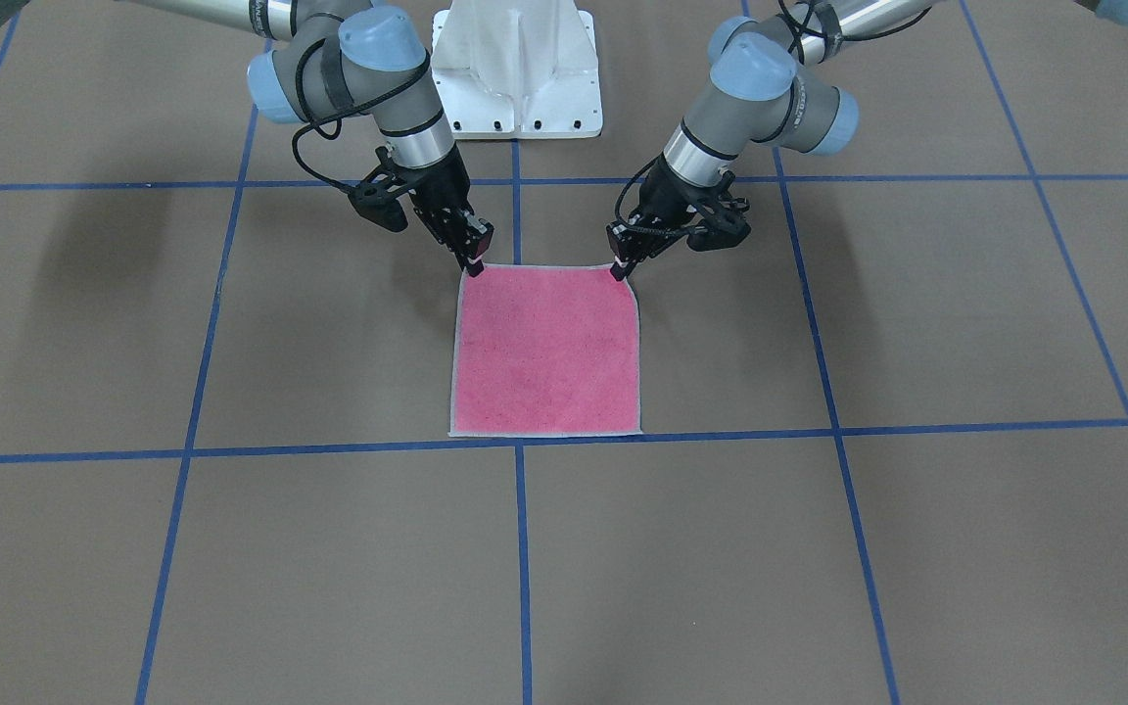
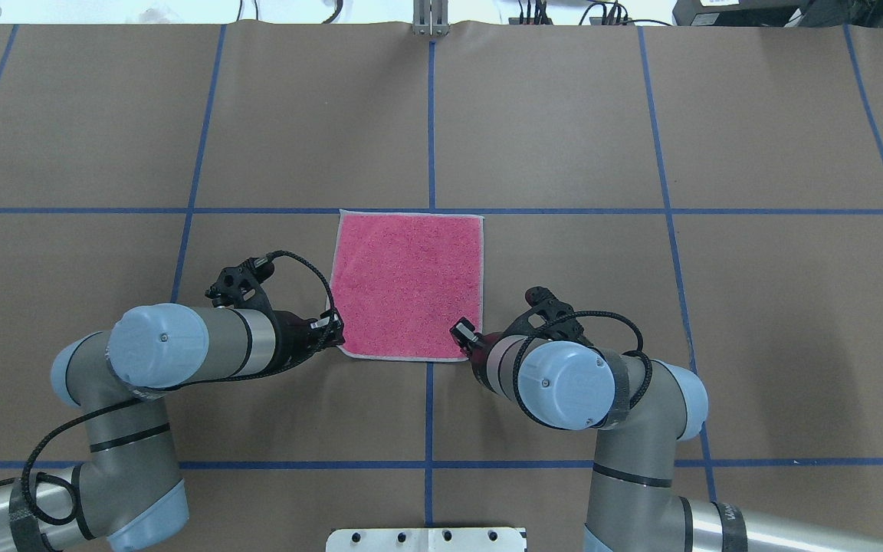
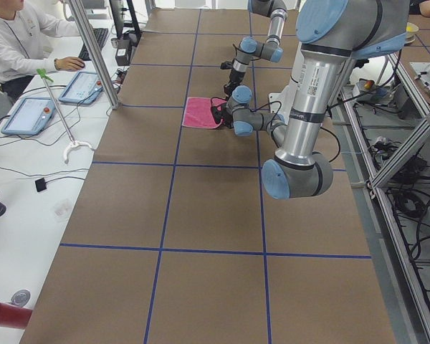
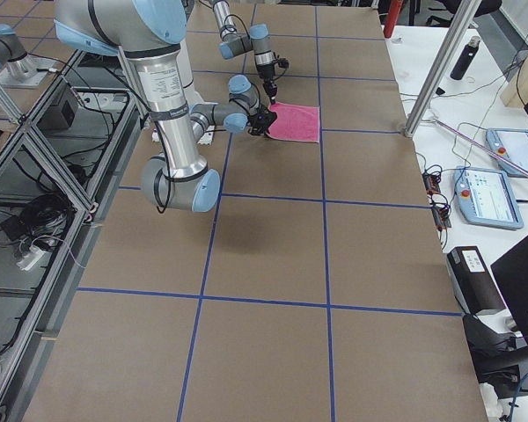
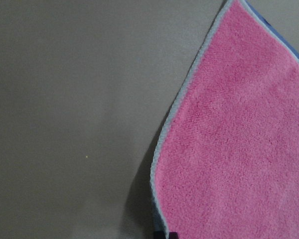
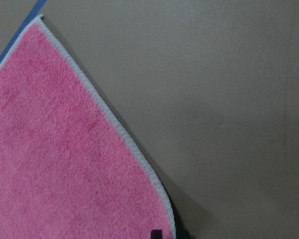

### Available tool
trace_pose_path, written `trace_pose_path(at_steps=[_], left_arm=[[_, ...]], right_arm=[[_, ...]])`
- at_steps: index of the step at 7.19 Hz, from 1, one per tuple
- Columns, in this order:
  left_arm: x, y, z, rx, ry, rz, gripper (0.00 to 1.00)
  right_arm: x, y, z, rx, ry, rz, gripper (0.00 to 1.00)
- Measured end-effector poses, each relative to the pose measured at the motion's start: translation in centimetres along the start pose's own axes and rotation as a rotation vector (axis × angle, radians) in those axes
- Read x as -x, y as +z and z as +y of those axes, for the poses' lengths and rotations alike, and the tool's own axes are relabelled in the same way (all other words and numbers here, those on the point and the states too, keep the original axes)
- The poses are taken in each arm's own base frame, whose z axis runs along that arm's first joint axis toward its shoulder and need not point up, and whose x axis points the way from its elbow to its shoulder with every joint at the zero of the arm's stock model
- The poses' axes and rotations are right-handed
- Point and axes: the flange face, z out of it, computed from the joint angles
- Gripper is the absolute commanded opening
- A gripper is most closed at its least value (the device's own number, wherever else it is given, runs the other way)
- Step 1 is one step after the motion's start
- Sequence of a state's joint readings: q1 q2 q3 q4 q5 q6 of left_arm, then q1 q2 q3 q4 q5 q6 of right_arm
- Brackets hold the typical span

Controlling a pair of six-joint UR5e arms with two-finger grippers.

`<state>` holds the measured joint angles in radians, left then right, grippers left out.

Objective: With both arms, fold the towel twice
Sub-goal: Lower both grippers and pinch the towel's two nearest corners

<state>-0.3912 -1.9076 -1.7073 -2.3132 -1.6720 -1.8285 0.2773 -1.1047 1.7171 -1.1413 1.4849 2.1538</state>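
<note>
The towel (image 1: 546,357) lies pink face up on the brown table, square, with a pale stitched border; it also shows in the overhead view (image 2: 408,284). My left gripper (image 2: 334,331) is shut on the towel's near left corner, on the right in the front-facing view (image 1: 620,269). My right gripper (image 2: 461,333) is closing on the near right corner (image 1: 476,264). Both wrist views show the pink cloth (image 5: 239,149) (image 6: 55,164) curving up to the fingers, with a shadow under the raised corner. The dark grey face is hidden.
The white bolted pedestal (image 1: 515,69) stands between the arm bases. Blue tape lines (image 2: 430,115) grid the table. An operator (image 3: 14,36) sits by tablets (image 3: 29,115) beyond the far edge. A metal post (image 4: 431,75) stands on that side.
</note>
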Motion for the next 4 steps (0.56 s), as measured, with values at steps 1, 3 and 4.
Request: trace_pose_path(at_steps=[1, 3, 4], left_arm=[[0.0, 0.0, 0.0, 0.000, 0.000, 0.000, 0.00], [-0.2, -0.1, 0.1, 0.002, 0.000, 0.003, 0.00], [-0.5, -0.5, 0.2, 0.009, 0.002, 0.011, 0.00]], right_arm=[[0.1, 0.0, 0.0, 0.000, 0.001, -0.001, 0.00], [0.3, -0.3, -0.1, 0.001, 0.003, -0.007, 0.00], [0.4, -1.1, -0.3, 0.007, 0.005, -0.018, 0.00]])
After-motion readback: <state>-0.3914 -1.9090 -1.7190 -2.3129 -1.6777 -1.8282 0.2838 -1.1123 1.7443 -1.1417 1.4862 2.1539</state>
